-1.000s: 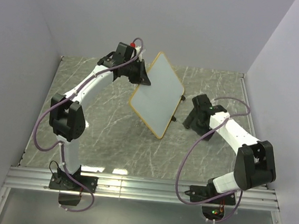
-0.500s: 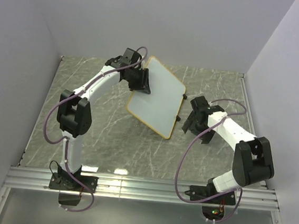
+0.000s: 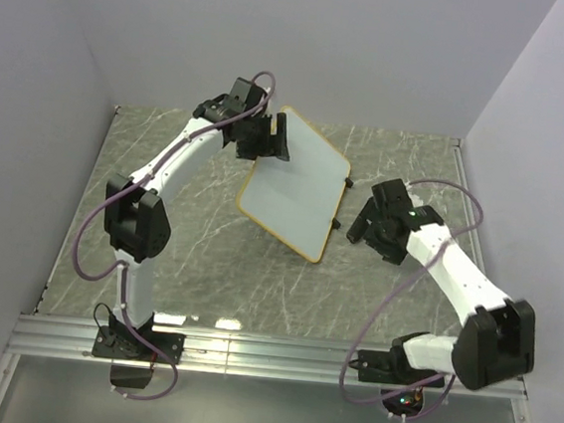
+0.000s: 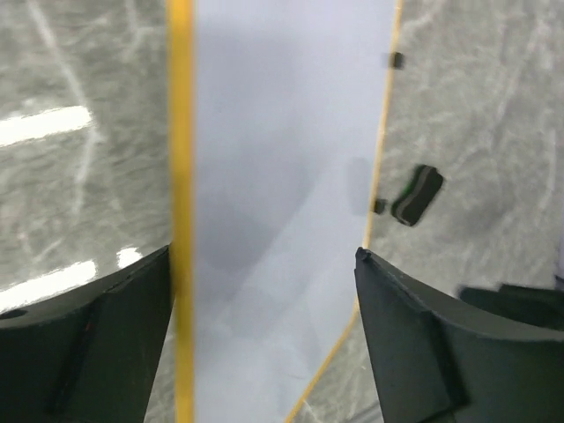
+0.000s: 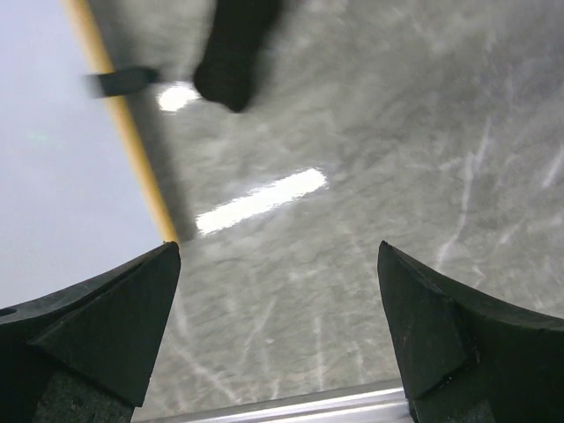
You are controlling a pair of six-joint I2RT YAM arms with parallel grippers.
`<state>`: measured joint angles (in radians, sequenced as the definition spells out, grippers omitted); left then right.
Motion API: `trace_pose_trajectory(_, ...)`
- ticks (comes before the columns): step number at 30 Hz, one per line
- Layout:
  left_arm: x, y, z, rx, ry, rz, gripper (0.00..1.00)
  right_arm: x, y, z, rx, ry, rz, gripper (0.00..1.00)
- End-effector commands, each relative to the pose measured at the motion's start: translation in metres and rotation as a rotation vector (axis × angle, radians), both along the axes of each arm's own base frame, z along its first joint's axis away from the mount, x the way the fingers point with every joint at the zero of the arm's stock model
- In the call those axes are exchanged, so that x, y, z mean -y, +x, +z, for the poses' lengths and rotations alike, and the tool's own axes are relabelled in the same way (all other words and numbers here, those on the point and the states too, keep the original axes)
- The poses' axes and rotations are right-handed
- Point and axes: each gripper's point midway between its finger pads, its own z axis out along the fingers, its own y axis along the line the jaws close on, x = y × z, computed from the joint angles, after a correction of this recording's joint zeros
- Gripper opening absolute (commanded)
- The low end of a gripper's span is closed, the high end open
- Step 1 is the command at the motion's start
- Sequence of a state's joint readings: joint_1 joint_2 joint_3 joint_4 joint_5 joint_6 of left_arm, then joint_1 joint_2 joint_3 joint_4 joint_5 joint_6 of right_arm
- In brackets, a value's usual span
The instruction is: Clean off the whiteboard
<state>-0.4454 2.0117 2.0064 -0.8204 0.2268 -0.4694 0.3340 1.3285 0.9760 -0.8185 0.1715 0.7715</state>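
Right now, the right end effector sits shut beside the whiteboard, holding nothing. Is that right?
Not quite. The right end effector is open: the right wrist view shows its fingers spread wide apart with only the table between them. It does sit beside the whiteboard, holding nothing.

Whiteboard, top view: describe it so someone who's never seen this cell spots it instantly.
On the grey marbled table, look at the middle. The whiteboard is the large flat white panel by the left gripper. Its thin orange-tan frame and rounded corners set it apart from that black gripper and from the small dark block off its right edge.
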Motion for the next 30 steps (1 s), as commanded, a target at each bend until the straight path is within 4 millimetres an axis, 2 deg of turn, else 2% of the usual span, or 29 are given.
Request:
trace_pose_trajectory(1, -0.025, 0.006, 0.04, 0.123, -0.005, 0.118, 0.86, -0.011, 0.02, 0.063, 0.249, 0.091, 0.03, 1.0)
trace_pose_trajectory(5, -0.052, 0.003, 0.047, 0.161, 0.021, 0.214, 0.87, -0.017, 0.026, 0.111, 0.408, 0.161, 0.054, 1.0)
trace_pose_trajectory(9, -0.072, 0.006, 0.058, 0.182, 0.03, 0.277, 0.87, -0.017, 0.026, 0.148, 0.53, 0.196, 0.062, 1.0)
trace_pose_trajectory(12, -0.107, 0.007, 0.064, 0.207, 0.096, 0.393, 0.86, -0.012, 0.024, 0.173, 0.609, 0.213, 0.031, 1.0)
trace_pose_trajectory(13, -0.125, 0.01, 0.067, 0.236, 0.133, 0.458, 0.86, -0.01, 0.021, 0.186, 0.635, 0.231, 0.009, 1.0)
trace_pose_trajectory(15, -0.162, -0.002, 0.07, 0.253, 0.178, 0.604, 0.86, -0.002, 0.015, 0.201, 0.673, 0.227, -0.022, 1.0)
trace_pose_trajectory(16, -0.177, -0.014, 0.088, 0.301, 0.167, 0.655, 0.87, -0.002, 0.012, 0.212, 0.701, 0.238, -0.02, 1.0)
trace_pose_trajectory(17, -0.186, -0.017, 0.072, 0.318, 0.184, 0.676, 0.87, 0.0, 0.009, 0.216, 0.719, 0.241, -0.019, 1.0)
trace_pose_trajectory(19, -0.195, -0.028, 0.072, 0.377, 0.17, 0.685, 0.88, 0.001, -0.002, 0.229, 0.79, 0.268, 0.001, 1.0)
trace_pose_trajectory(21, -0.197, -0.046, 0.065, 0.404, 0.152, 0.659, 0.88, -0.005, -0.011, 0.23, 0.818, 0.31, 0.046, 1.0)
trace_pose_trajectory(24, -0.204, -0.061, 0.054, 0.371, 0.205, 0.64, 0.87, -0.004, -0.023, 0.215, 0.789, 0.316, 0.054, 1.0)
trace_pose_trajectory(26, -0.21, -0.068, 0.052, 0.379, 0.225, 0.646, 0.88, -0.006, -0.03, 0.202, 0.75, 0.323, 0.065, 1.0)
trace_pose_trajectory(30, -0.213, -0.076, 0.055, 0.404, 0.212, 0.623, 0.87, -0.005, -0.035, 0.201, 0.77, 0.327, 0.081, 1.0)
